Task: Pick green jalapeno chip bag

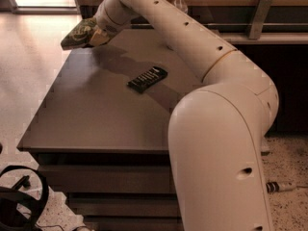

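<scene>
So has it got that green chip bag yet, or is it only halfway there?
Mostly done, it seems. The gripper is shut on the green jalapeno chip bag, which looks raised above the far left corner of the table, with a shadow on the top. The black bar lies untouched mid-table. Left, at most: carrying the bag clear.

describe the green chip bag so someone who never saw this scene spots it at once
Start at the dark table and follow the big white arm toward the table's far left corner. There the end effector holds the green jalapeno chip bag in the air. It is crinkly and green, unlike the flat black bar lying mid-table and the clear bottle behind.
</scene>
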